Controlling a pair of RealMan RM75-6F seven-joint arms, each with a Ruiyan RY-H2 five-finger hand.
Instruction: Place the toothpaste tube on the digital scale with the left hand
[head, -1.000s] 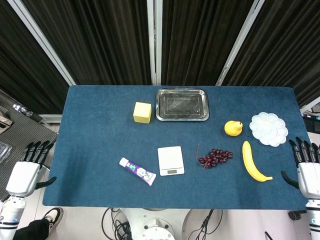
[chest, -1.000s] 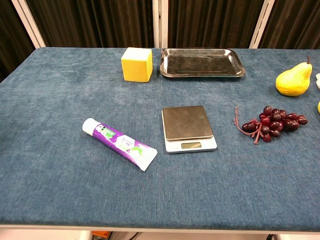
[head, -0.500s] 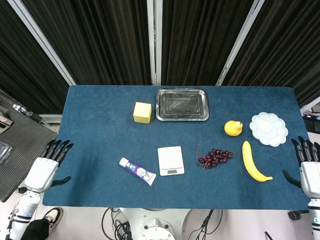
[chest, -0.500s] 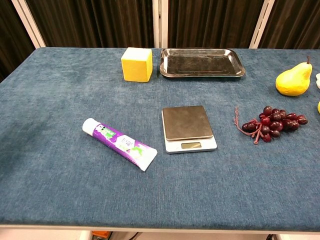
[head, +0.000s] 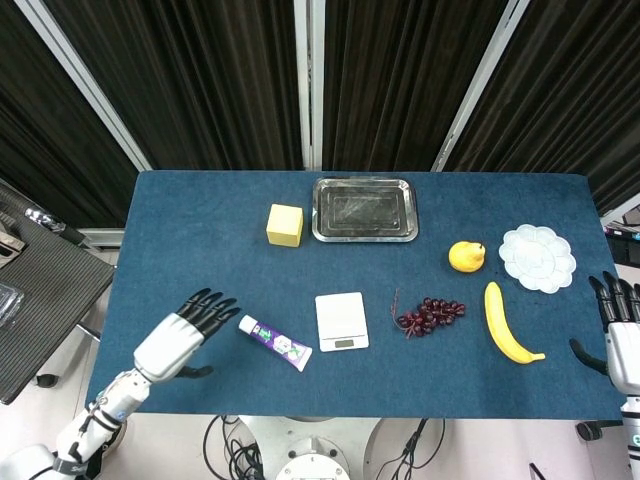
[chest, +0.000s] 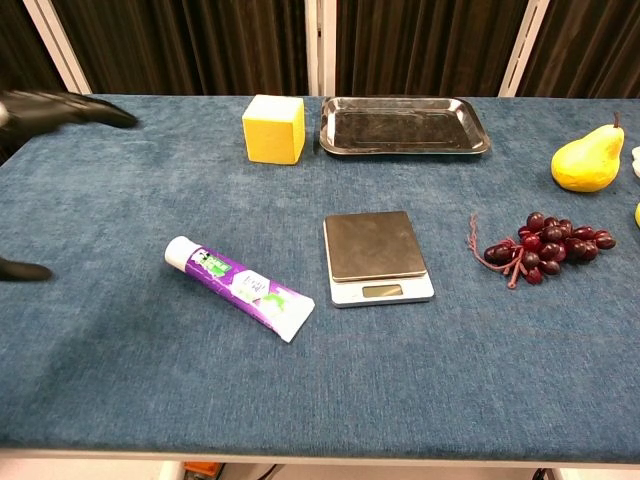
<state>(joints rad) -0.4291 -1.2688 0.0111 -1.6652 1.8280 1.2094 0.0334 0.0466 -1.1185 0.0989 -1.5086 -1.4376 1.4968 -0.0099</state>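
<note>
The toothpaste tube (head: 275, 342) (chest: 240, 287), white with purple and green print, lies flat on the blue table, cap end to the left. The digital scale (head: 342, 321) (chest: 376, 256) sits just right of it, its platform bare. My left hand (head: 186, 332) hovers over the table left of the tube's cap, fingers spread and holding nothing; in the chest view only its dark fingers (chest: 60, 108) show at the left edge. My right hand (head: 620, 340) stays beyond the table's right edge, fingers apart and empty.
A yellow block (head: 285, 225) and a metal tray (head: 364, 209) stand at the back. Right of the scale lie grapes (head: 430, 314), a pear (head: 466, 256), a banana (head: 506, 326) and a white palette plate (head: 537, 257).
My left hand has swung in from beside the table's left edge to above the table, close to the tube's cap. The right hand has barely moved.
</note>
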